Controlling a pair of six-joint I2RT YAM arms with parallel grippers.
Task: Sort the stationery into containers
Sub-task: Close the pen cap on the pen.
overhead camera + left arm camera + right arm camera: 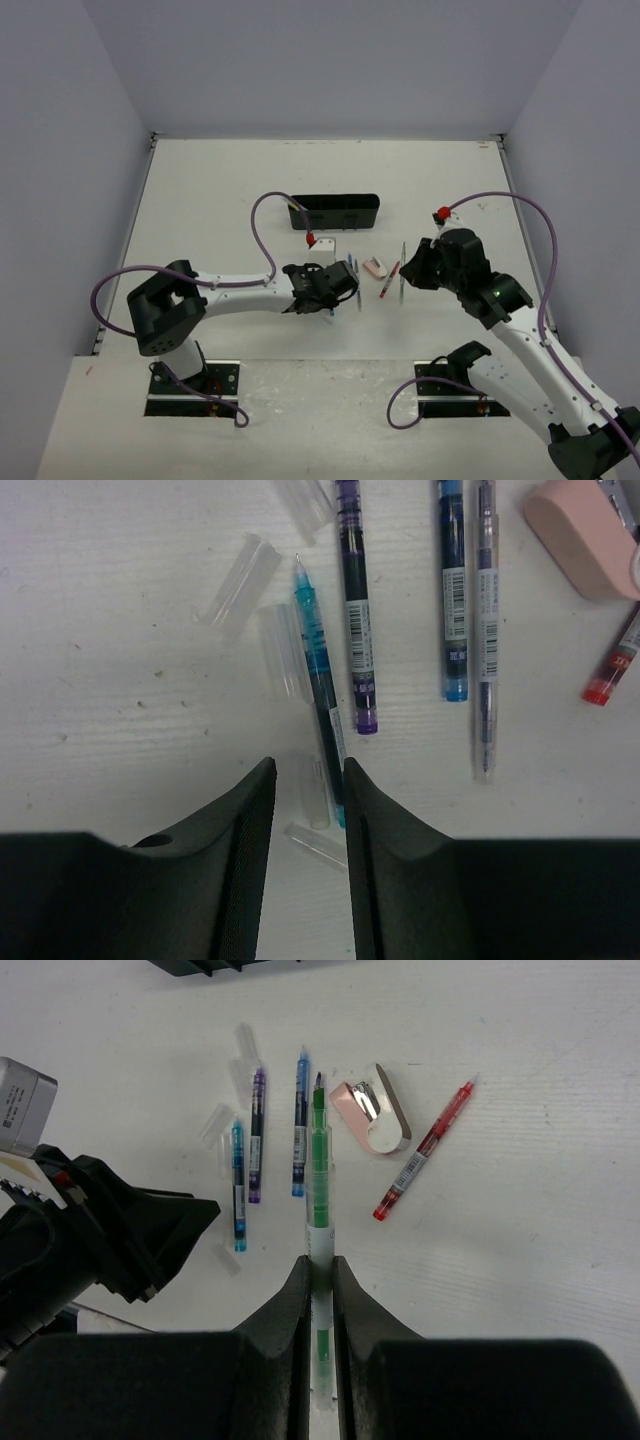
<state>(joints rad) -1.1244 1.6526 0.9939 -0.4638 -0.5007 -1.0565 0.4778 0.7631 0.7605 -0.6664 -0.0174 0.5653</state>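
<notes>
My right gripper (320, 1260) is shut on a green pen (319, 1160) and holds it above the table (200, 200); from above the green pen (403, 268) points toward the far side. My left gripper (310, 765) is low over the pen cluster. Its jaws stand narrowed with a gap, and the end of a teal pen (320, 680) and a clear cap (313, 790) lie between them, not pinched. Beside the teal pen lie a purple pen (355, 610), a blue pen (453, 590), a clear pen (486, 630), a red pen (610, 670) and the pink stapler (585, 535). The black tray (340, 212) stands farther back.
Loose clear caps (243, 580) lie left of the teal pen, another (283, 650) touches it. The left arm's black wrist (120, 1230) sits close to the left of the held green pen. The small white box (322, 243) between tray and pens is the left arm's wrist camera.
</notes>
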